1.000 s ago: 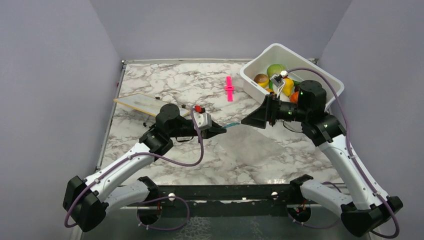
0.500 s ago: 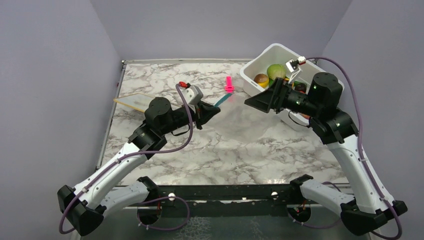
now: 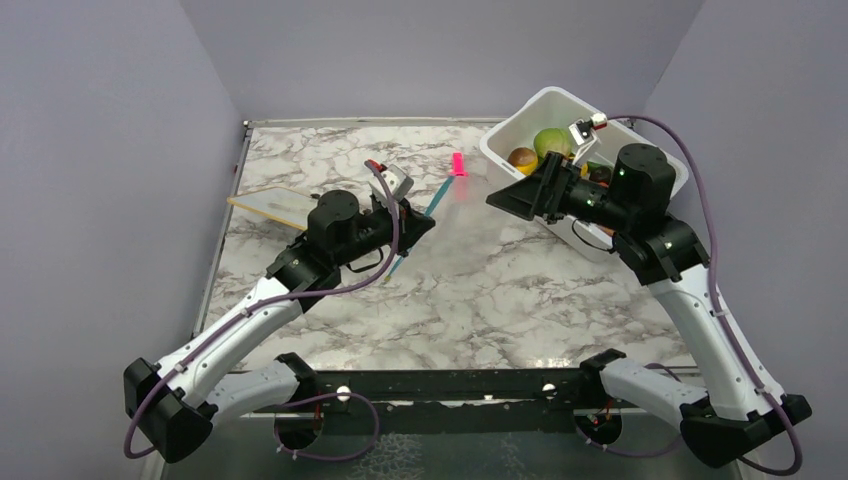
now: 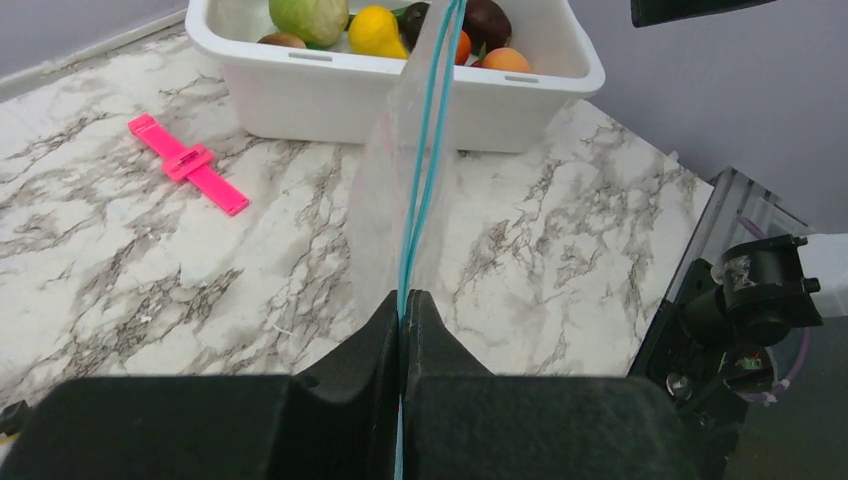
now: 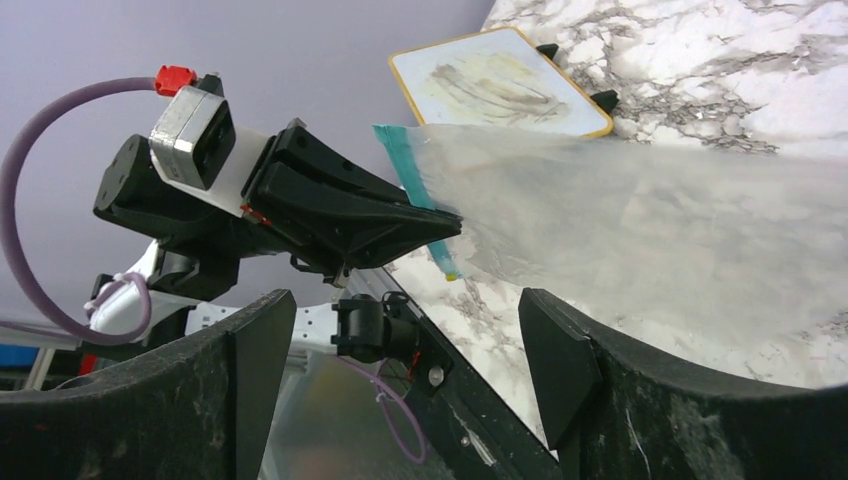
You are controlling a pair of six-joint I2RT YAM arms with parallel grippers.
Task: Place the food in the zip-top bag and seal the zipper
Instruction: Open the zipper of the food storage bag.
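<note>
My left gripper [image 3: 415, 222] is shut on the light blue zipper [image 3: 435, 197] of the clear zip-top bag [image 4: 385, 200] and holds it above the table. In the left wrist view the zipper [image 4: 425, 150] runs straight out from my closed left gripper [image 4: 402, 297]. The right wrist view shows the bag [image 5: 650, 220] spreading from the zipper [image 5: 405, 160]. My right gripper [image 3: 505, 200] is open and empty in the air, facing the bag; its jaws [image 5: 405, 310] stand wide apart. The food lies in the white tub: a green ball [image 3: 552, 141], yellow [image 4: 375, 30], orange [image 4: 505, 60] and dark brown [image 4: 487, 18] pieces.
The white tub [image 3: 560, 100] stands at the back right, flat on the table. A bright pink clip [image 3: 458, 164] lies on the marble table left of the tub. A flat pale yellowish board [image 3: 270, 205] lies at the left, behind my left arm.
My left gripper has turned, and the zipper has turned with it. My right gripper has risen and moved back toward the tub.
</note>
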